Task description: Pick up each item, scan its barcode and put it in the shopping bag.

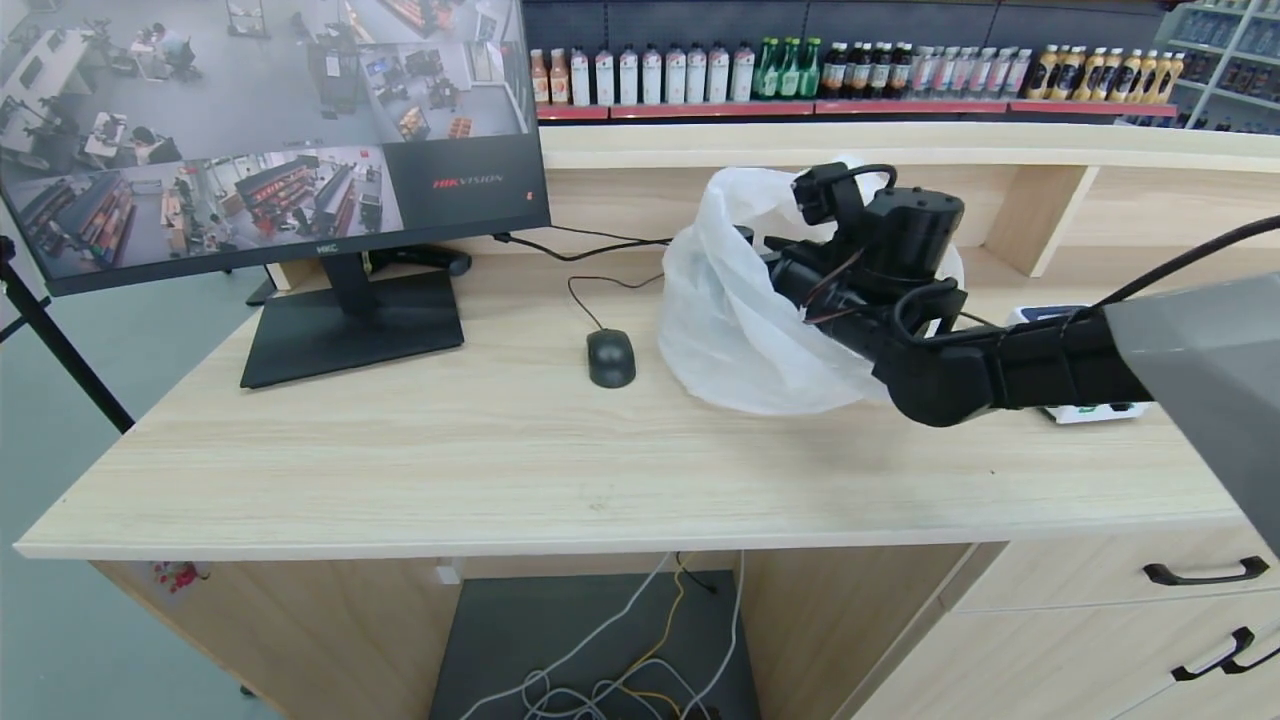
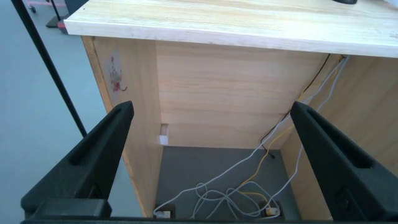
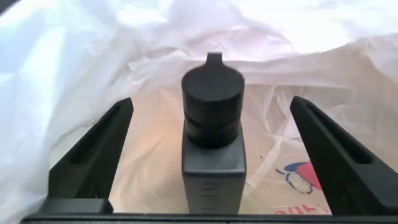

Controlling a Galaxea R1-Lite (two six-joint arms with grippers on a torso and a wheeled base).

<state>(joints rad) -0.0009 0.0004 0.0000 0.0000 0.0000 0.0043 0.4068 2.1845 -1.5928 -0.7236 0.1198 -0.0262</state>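
The fingers (image 3: 93, 155) of the right gripper (image 3: 211, 102) are standing spread wide and gripping nothing. A dark, square-shouldered bottle (image 3: 213, 162) with a round black flip cap is standing upright between them at the centre of the right wrist frame, with a clear gap on either side. The left gripper (image 2: 211, 106) is likewise hanging with its fingers (image 2: 93, 162) released and apart, facing the recess under the counter.

In the head view, the light wooden counter (image 1: 500, 450) is spanning the middle of the frame from left to right. A black monitor (image 1: 260, 120) showing several camera feeds is filling the upper left, its stand resting on the counter. A shelf of drink bottles (image 1: 850, 70) is running along the top edge. Right of centre, the white plastic shopping bag (image 1: 730, 330) is sitting open on the counter, and the right arm (image 1: 980, 370) is coming in from the right edge with its gripper end inside the bag's mouth. The bag's translucent plastic is surrounding the bottle on all sides. Wooden drawers (image 1: 1100, 600) with black handles are occupying the lower right. A small white device (image 1: 1090, 411) is lying on the counter at the right, mostly behind the arm. A black mouse (image 1: 611, 357) is resting just left of the bag. Loose cables (image 1: 620, 680) are trailing at the bottom centre.
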